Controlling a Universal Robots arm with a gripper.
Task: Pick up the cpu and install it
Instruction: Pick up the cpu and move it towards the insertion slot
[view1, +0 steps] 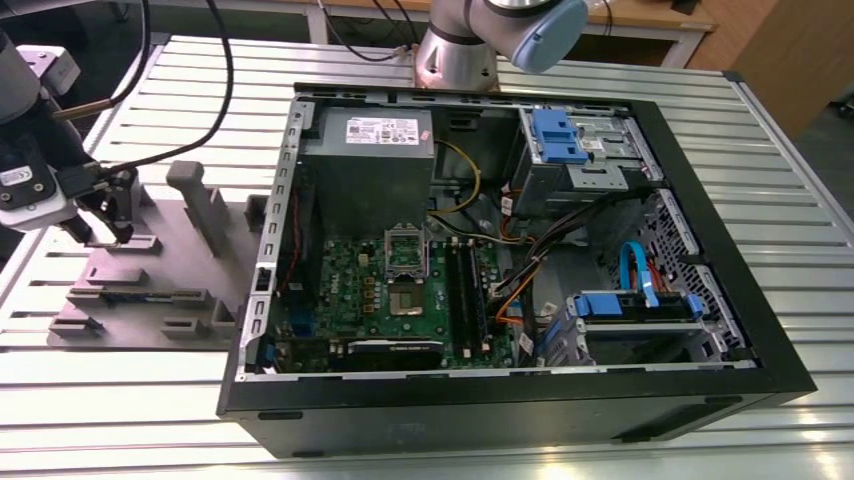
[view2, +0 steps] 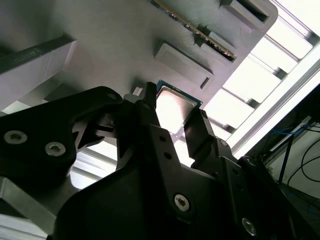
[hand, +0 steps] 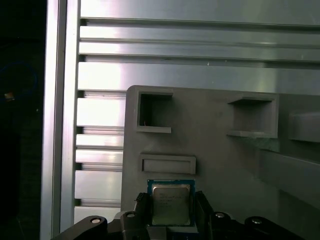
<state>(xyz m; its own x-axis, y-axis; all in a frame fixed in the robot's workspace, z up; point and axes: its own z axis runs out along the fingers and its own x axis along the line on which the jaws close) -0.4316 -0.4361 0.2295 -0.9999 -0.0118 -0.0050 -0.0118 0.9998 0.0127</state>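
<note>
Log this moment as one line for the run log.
phase: pickup | gripper: shut on cpu chip | place: over grey tray, exterior view's left | install: not yet done

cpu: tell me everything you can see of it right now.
The cpu is a small flat square chip: silvery metal lid with faint print, thin blue-green edge, no visible damage. Its lid faces the cameras in both wrist views. It sits at the grey fixture plate, beside a low rectangular block; resting or lifted cannot be told. The gripper straddles two opposite edges; whether it clamps them is unclear.
</note>
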